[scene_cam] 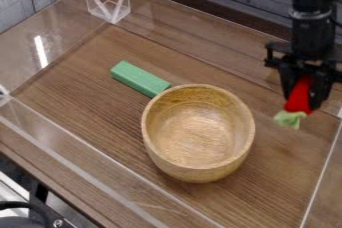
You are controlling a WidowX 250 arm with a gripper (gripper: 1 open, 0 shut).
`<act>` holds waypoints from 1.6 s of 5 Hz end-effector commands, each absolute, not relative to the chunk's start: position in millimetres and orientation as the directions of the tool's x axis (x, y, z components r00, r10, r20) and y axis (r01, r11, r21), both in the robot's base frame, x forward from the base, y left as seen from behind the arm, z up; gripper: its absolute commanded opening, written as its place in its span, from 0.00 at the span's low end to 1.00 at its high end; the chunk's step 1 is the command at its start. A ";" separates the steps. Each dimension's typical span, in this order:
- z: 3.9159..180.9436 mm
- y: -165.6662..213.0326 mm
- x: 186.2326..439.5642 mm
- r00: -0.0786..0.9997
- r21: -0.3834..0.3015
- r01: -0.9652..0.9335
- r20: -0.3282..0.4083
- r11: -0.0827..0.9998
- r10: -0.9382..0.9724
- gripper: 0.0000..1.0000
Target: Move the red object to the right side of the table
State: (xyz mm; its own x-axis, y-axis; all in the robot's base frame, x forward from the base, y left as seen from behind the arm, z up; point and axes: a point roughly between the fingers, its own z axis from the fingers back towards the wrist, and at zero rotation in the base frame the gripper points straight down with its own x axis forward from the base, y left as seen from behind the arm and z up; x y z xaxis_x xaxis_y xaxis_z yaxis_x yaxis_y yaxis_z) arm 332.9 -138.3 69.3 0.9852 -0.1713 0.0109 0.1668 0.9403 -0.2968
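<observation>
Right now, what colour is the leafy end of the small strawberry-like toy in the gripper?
Light green, below the red strawberry-like toy held in the gripper; seen in the camera view.

No readable text, labels, brands, numbers or signs anywhere in view.

I work in what looks like a lab test cell. Clear acrylic walls (54, 47) fence my wood-grain surface (80, 97).
</observation>
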 end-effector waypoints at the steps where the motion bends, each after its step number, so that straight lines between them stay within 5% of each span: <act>1: 64.6 -144.6 330.0 0.977 -0.290 0.213 0.038 0.933 -0.211 0.00; 3: 33.3 -149.7 331.3 0.973 -0.271 0.220 -0.005 0.937 -0.230 0.00; 8: 20.0 -152.7 331.6 0.969 -0.256 0.222 -0.054 0.941 -0.243 0.00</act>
State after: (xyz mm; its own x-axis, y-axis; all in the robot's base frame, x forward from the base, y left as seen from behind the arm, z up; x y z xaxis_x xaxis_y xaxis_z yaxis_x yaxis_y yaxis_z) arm 335.4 -147.4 19.0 0.9745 -0.2163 -0.0597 0.1936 0.9448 -0.2642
